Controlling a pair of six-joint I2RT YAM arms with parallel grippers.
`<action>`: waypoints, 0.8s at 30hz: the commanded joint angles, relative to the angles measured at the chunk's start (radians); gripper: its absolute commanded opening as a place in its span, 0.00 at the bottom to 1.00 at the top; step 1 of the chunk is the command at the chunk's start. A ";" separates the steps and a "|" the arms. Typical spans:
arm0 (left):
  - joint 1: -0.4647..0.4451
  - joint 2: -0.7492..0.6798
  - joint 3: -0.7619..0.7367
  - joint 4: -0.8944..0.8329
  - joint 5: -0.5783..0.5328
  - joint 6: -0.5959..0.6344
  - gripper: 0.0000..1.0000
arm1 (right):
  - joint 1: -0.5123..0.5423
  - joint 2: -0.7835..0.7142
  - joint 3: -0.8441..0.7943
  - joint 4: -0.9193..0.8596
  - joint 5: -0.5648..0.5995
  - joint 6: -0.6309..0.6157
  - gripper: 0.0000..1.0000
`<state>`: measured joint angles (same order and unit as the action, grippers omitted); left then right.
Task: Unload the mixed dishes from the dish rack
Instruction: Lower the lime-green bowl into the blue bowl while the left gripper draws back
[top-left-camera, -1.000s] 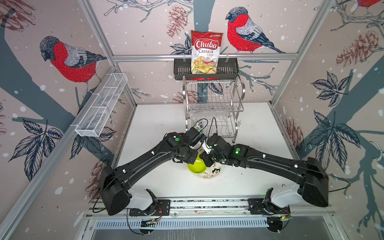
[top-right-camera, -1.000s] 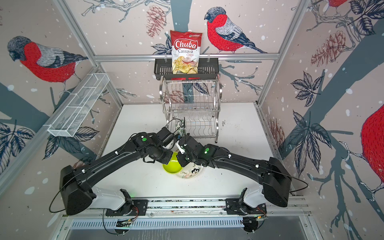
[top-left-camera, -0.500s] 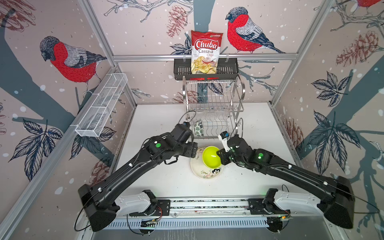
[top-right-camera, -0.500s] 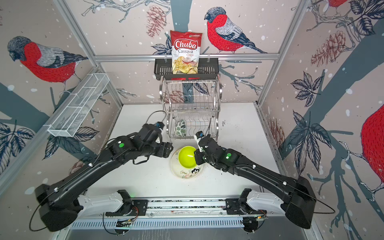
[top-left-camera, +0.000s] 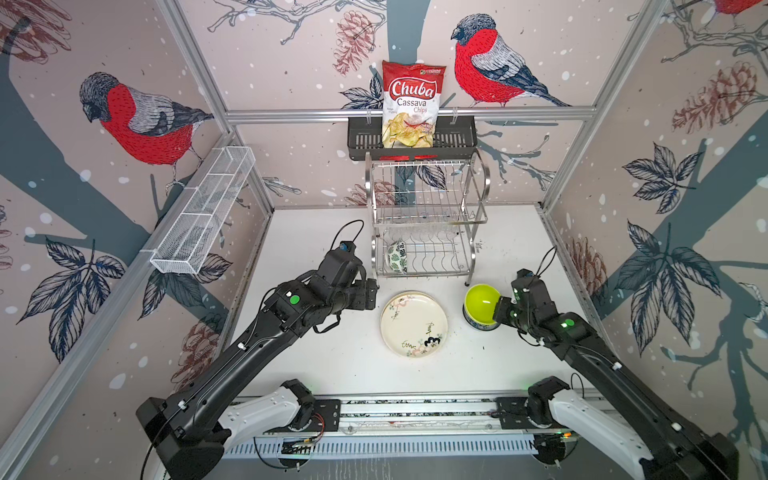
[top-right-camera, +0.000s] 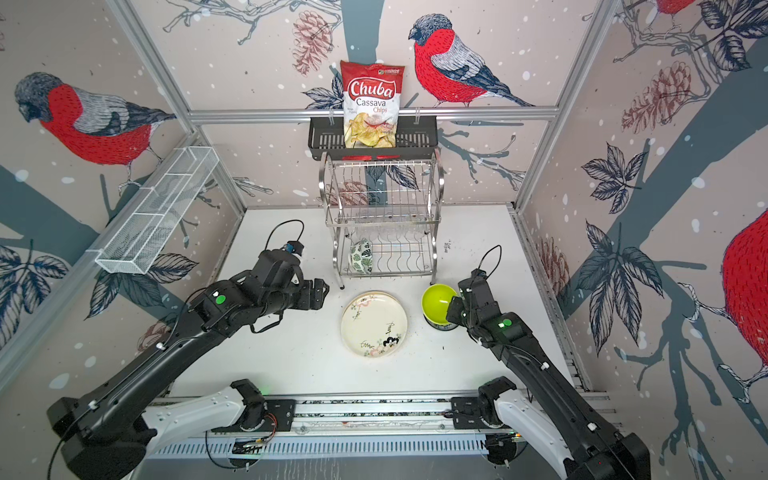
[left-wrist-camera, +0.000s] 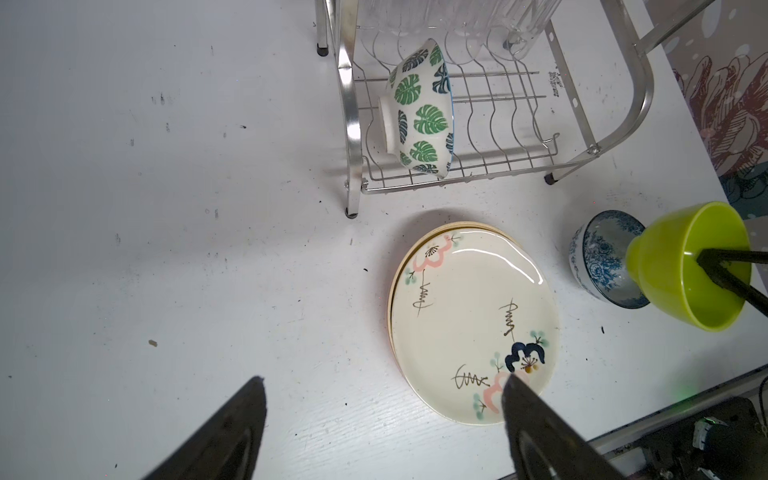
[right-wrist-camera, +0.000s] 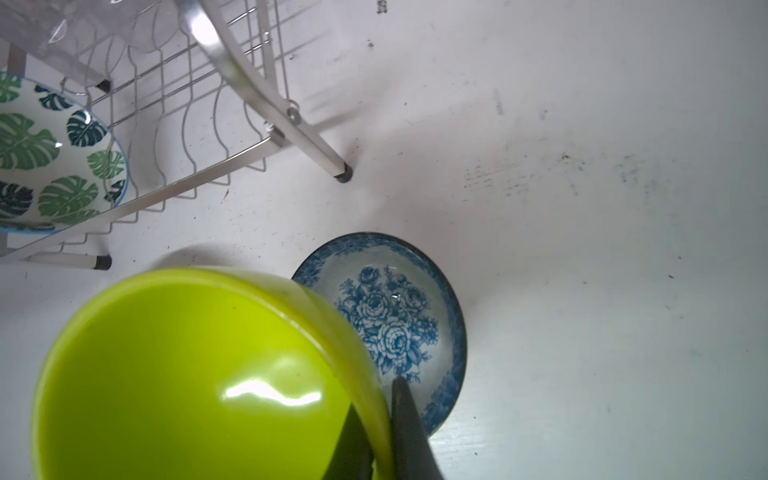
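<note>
While right fingers (right-wrist-camera: 409, 432) clamp the lime bowl (right-wrist-camera: 187, 374), half-hiding the blue bowl (right-wrist-camera: 399, 324), left fingers (left-wrist-camera: 232, 432) gape apart.

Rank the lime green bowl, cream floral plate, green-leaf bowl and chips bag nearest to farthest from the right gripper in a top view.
1. Lime green bowl: rim pinched in the right gripper.
2. Cream floral plate: flat on the table.
3. Green-leaf bowl: dish rack, lower tier.
4. Chips bag: black basket, back wall.
</note>
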<state>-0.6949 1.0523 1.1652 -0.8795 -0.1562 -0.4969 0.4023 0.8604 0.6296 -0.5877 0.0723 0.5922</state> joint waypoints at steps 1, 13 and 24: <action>0.001 -0.008 0.005 0.021 0.002 0.016 0.88 | -0.036 0.046 0.003 0.042 -0.049 -0.030 0.00; 0.006 -0.019 0.003 0.001 -0.020 0.019 0.89 | -0.063 0.211 -0.011 0.103 -0.111 -0.073 0.00; 0.007 -0.016 -0.007 0.003 -0.015 0.012 0.89 | -0.072 0.257 -0.013 0.100 -0.058 -0.067 0.06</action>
<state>-0.6899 1.0382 1.1603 -0.8806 -0.1612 -0.4904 0.3328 1.1118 0.6163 -0.5022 -0.0242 0.5220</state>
